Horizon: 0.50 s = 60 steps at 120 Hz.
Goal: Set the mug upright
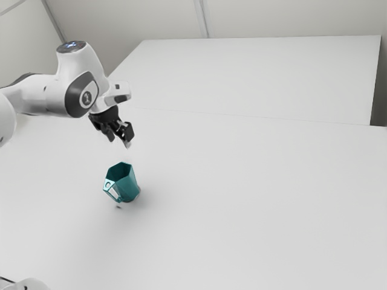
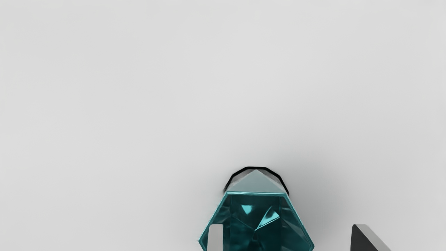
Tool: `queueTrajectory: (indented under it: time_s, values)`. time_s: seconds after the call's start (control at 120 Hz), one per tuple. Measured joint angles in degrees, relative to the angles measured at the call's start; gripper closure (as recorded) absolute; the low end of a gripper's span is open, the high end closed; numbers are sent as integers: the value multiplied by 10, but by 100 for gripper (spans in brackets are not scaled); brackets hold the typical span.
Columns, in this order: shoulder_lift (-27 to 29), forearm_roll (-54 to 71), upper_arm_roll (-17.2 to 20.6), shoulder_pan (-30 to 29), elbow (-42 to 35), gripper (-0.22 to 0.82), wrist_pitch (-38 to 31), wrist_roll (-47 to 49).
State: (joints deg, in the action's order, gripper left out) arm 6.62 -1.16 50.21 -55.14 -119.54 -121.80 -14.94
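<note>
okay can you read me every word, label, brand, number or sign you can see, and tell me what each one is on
No text can be read for certain.
Round badge on the white arm: a small pale mark, too small to read.
Dark cap on top of the arm: small blue marks, too small to read.
Teal mug: no lettering visible.

1. The white Franka arm (image 1: 48,95) is extended from nine o'clock in the exterior view.
2. The black two-finger gripper (image 1: 120,141) is pointed toward five o'clock there, its fingers (image 2: 359,242) spread well apart.
</note>
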Motion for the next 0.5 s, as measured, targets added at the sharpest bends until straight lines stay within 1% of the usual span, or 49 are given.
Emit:
queueTrajectory:
  time_s: [0.067, 0.125, 0.167, 0.25, 0.317, 0.35, 0.392, 0.5]
  values:
    - [-46, 7, -32, 37, 74, 23, 43, 8]
    - [-105, 32, -75, 97, 158, 20, 90, 20]
    - [-146, 47, -114, 152, 219, 17, 127, 29]
    - [-217, 72, -201, 283, 332, 11, 199, 48]
    - [-251, 85, -254, 356, 391, 8, 249, 62]
    - [-259, 90, -269, 374, 409, 7, 270, 69]
    - [-264, 94, -278, 386, 423, 6, 293, 78]
    - [-275, 103, -285, 394, 450, 3, 339, 98]
